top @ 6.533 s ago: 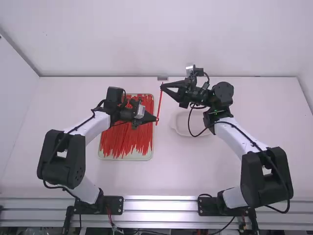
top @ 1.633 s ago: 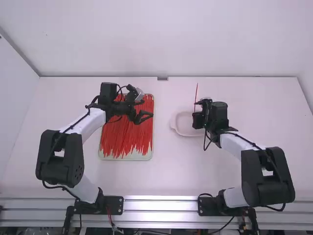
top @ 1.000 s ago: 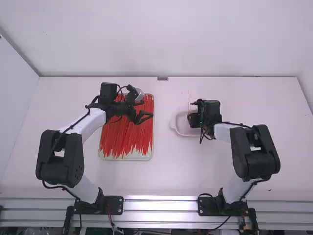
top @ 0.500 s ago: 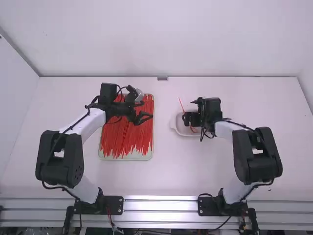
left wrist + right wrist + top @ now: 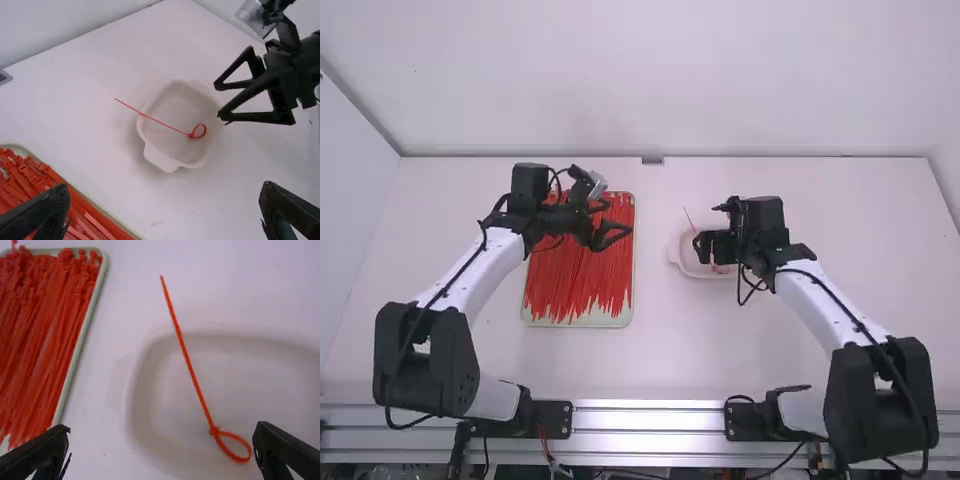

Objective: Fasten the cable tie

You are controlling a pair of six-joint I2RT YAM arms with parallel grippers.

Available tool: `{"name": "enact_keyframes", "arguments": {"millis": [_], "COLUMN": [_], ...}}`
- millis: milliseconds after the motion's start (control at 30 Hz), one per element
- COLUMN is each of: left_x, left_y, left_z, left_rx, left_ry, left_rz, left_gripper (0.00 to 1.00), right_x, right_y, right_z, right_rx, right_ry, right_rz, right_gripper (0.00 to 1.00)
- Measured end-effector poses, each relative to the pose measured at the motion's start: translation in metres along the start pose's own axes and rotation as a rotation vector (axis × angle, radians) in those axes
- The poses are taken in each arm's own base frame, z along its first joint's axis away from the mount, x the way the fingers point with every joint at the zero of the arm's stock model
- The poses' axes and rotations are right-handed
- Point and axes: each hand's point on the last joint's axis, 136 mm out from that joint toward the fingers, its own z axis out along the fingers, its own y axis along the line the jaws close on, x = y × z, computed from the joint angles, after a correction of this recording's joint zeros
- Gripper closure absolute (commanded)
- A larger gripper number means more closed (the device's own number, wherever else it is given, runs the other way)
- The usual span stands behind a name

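Looped tie lying in the dish, both claws wide open.
The red cable tie [image 5: 155,117] is lying looped in the white dish [image 5: 162,162], its tail poking out over the rim. The right gripper [image 5: 218,100] is hanging just above the dish, fingers spread apart, gripping nothing. The left gripper [image 5: 612,221] is hovering over the tray [image 5: 632,262] of loose red ties [image 5: 575,275], fingers likewise apart.

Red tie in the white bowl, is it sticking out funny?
A little. The red tie has its loop lying inside the white bowl, but its long straight tail pokes out past the rim instead of fitting inside. Nothing else looks spilled or broken.
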Motion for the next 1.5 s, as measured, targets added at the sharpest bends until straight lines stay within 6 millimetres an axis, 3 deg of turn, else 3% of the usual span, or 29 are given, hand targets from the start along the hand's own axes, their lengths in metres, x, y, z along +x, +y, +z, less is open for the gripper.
{"name": "enact_keyframes", "arguments": {"millis": [167,267,400,600,700,967,1500], "left_x": [-0.008,-0.009,-0.007,-0.001,0.011,0.051,0.148], "left_y": [0.000,0.011,0.022,0.021,0.017,0.013,0.015], "left_z": [-0.008,-0.022,-0.038,-0.050,-0.057,-0.075,-0.113], "left_rx": [-0.023,-0.089,-0.175,-0.259,-0.311,-0.459,-0.806], "left_ry": [-0.025,-0.053,-0.086,-0.117,-0.119,-0.113,-0.085], "left_rz": [0.002,-0.012,-0.033,-0.069,-0.128,-0.209,-0.241], "left_gripper": [0.05,0.09,0.15,0.24,0.31,0.49,0.84], "right_x": [-0.013,-0.027,-0.028,-0.026,-0.012,0.034,0.127], "right_y": [0.006,-0.011,-0.035,-0.074,-0.088,-0.091,-0.094], "right_z": [-0.013,-0.026,-0.039,-0.062,-0.075,-0.081,-0.065], "right_rx": [-0.001,0.053,0.132,0.275,0.356,0.403,0.414], "right_ry": [-0.059,-0.136,-0.198,-0.293,-0.315,-0.313,-0.316], "right_rz": [-0.032,-0.047,-0.056,-0.030,-0.011,-0.011,-0.014], "right_gripper": [0.06,0.11,0.17,0.26,0.33,0.52,0.87]}}
